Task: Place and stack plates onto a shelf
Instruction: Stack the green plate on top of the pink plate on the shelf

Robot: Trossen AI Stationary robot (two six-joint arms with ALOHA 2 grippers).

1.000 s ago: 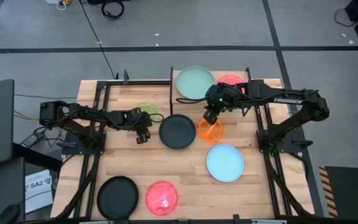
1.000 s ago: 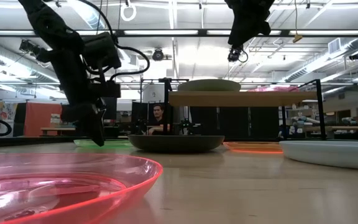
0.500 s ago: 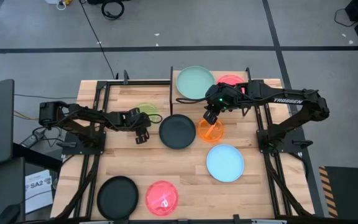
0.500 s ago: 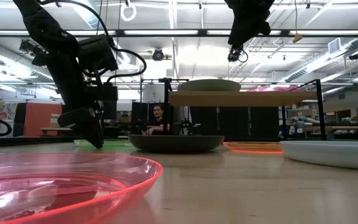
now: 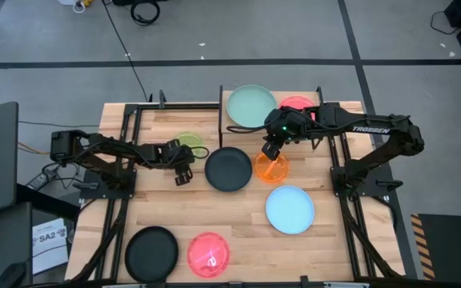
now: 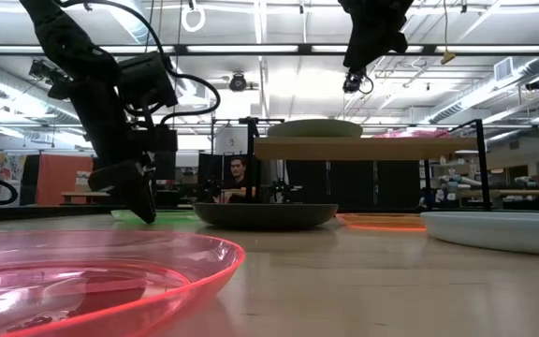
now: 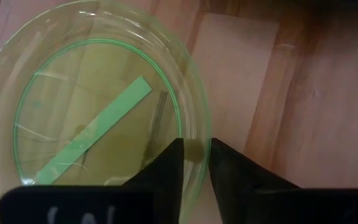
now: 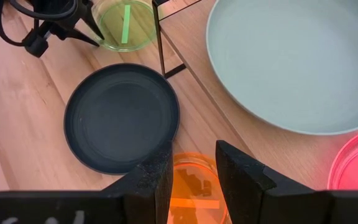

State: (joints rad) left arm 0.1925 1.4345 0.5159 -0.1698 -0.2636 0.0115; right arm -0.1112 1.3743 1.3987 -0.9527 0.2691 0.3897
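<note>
My left gripper [image 5: 182, 170] [image 7: 196, 163] is down at the near rim of the small lime green plate [image 5: 186, 144] [image 7: 98, 124] and closing on it. The plate lies flat on the table. My right gripper [image 5: 270, 152] [image 8: 193, 163] hangs open, with a narrow gap, high above the far edge of the orange plate [image 5: 272, 167] [image 8: 194, 186]. The shelf [image 6: 363, 148] [image 8: 188, 53] carries the pale green plate [image 5: 251, 106] and a red plate [image 5: 297, 103]. My left gripper is closing around the lime green plate's near rim [image 7: 196, 140], one finger [image 7: 166, 165] inside the plate and the other [image 7: 229, 168] outside it. The fingers come from above, slanting down. The plate still rests flat on the table.
On the table lie a black plate [image 5: 229, 169] beside the orange one, a light blue plate [image 5: 290, 209], a second black plate [image 5: 151, 253] and a pink plate [image 5: 209, 254] near the front edge. A black shelf leg [image 8: 160, 43] stands between the lime plate and the shelf.
My left gripper shifted slightly toward the table's left, tipped and sank a little at the lime green plate's rim, then kept still. The plates have stayed in place.
</note>
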